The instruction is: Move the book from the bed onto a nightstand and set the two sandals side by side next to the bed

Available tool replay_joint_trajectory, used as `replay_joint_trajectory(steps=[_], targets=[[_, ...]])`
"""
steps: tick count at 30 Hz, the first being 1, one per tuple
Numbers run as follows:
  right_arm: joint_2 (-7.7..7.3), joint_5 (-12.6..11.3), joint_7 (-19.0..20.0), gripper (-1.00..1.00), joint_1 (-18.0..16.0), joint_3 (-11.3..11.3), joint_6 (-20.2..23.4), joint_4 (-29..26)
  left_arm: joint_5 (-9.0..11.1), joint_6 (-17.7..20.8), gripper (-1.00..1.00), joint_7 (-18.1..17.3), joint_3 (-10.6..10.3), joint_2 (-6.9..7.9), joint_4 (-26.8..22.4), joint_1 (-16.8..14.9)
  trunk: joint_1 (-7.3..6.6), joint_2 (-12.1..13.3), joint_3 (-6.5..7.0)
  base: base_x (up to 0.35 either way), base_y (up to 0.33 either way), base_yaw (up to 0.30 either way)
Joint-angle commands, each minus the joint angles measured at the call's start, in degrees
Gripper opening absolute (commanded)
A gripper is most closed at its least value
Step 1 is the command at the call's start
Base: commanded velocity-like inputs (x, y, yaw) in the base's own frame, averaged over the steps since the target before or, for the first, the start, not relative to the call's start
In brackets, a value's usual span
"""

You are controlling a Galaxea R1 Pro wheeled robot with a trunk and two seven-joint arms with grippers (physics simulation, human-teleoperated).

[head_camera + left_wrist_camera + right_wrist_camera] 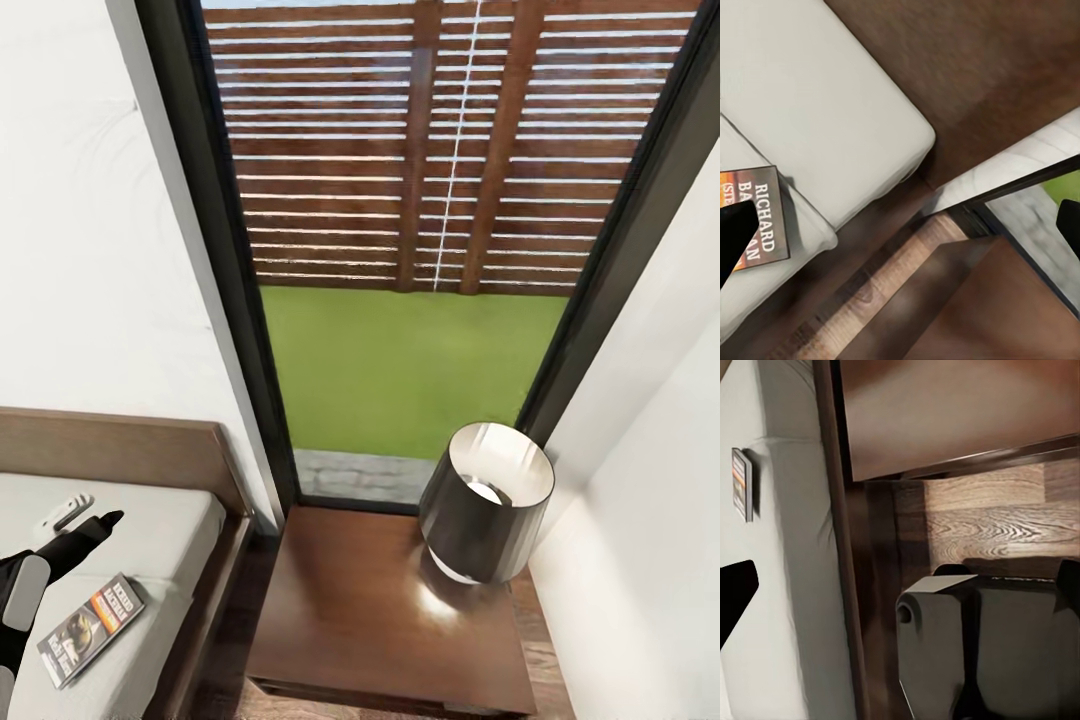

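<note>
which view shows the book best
The head view: the whole book lies flat on the bed, cover up, beside the left gripper. The left wrist view cuts it at the picture's edge, partly behind a dark finger; the right wrist view shows it small and foreshortened.

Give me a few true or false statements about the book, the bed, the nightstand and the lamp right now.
1. The book lies on the bed. True.
2. A lamp stands on the nightstand. True.
3. The book is already on the nightstand. False: it is on the mattress.
4. The left gripper is clamped on the book. False: in the head view it is above the mattress beside the book, not gripping it.
5. The window behind the nightstand shows a brick wall. False: it shows a slatted wooden fence and grass.
</note>
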Motion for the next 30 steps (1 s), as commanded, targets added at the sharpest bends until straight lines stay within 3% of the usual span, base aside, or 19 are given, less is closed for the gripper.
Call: replay_joint_trajectory(steps=[1,30], targets=[[-0.02,-0.61,0.19,1.0,-0.04,0.46,0.36,-0.01,0.1,0.4,1.0,-0.22,0.19,-0.02,-0.05,-0.07,0.03,-0.12,-0.2,0.0,0.0,0.0],[-0.02,-0.61,0.2,1.0,-0.04,0.46,0.36,-0.02,0.19,0.67,1.0,-0.3,0.19,-0.02,-0.05,-0.05,0.03,-0.12,-2.82,0.0,0.0,0.0]])
